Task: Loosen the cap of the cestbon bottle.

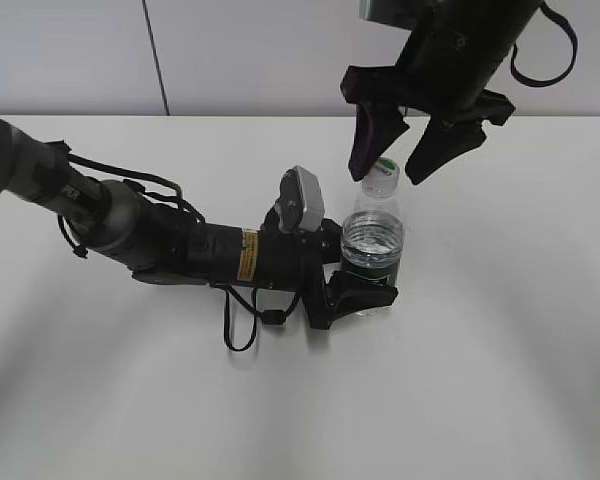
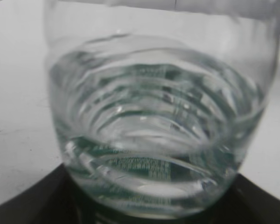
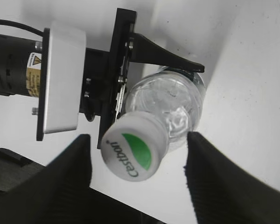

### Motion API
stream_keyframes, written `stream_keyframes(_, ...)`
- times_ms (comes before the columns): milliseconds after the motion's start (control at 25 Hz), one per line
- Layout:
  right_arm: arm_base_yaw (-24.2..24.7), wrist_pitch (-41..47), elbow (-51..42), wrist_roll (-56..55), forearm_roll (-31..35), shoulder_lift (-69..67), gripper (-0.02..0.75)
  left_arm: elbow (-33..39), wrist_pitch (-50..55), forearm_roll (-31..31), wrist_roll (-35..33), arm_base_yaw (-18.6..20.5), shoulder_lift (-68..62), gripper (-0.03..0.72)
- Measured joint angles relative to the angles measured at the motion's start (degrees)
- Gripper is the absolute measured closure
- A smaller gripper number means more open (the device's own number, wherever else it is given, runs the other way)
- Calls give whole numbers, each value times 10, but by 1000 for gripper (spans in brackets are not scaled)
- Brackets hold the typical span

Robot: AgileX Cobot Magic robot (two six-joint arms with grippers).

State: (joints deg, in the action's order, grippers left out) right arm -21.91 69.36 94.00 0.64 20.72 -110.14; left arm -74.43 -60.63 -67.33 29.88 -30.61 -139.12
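Observation:
The cestbon bottle [image 1: 372,240] stands upright on the white table, clear and ribbed with a dark green label band low down. My left gripper [image 1: 360,297] is shut on its lower body; the bottle [image 2: 158,121] fills the left wrist view. The white cap [image 1: 382,171] with a green leaf mark sits on the bottle top. My right gripper [image 1: 392,162] hangs open just above, its two fingers on either side of the cap without touching. In the right wrist view the cap [image 3: 134,151] lies between the open fingers [image 3: 139,163], with the bottle [image 3: 172,105] below it.
The white table [image 1: 500,380] stretches around the bottle. The left arm [image 1: 160,240] lies low across the table from the left, with a loose black cable [image 1: 242,325] beside it. A pale wall rises behind.

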Motion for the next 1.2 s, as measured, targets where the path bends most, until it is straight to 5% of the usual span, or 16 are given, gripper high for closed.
stream_keyframes(160,0,1,0,16,1,0,443,0,0,0,0,0,0,163)
stream_keyframes(400,0,2,0,106,-1,0,444,0,0,0,0,0,0,163)
stream_keyframes(720,0,2,1,482,-15,1,440,0,1,-1,0,0,0,163)
stream_keyframes(800,0,1,1,496,-18,1,396,0,1,-1,0,0,0,163)
stream_keyframes(960,1,2,1,447,-13,2,133,0,0,0,0,0,0,163)
stream_keyframes(1200,1,2,0,242,9,28,97,0,0,-1,0,0,0,163)
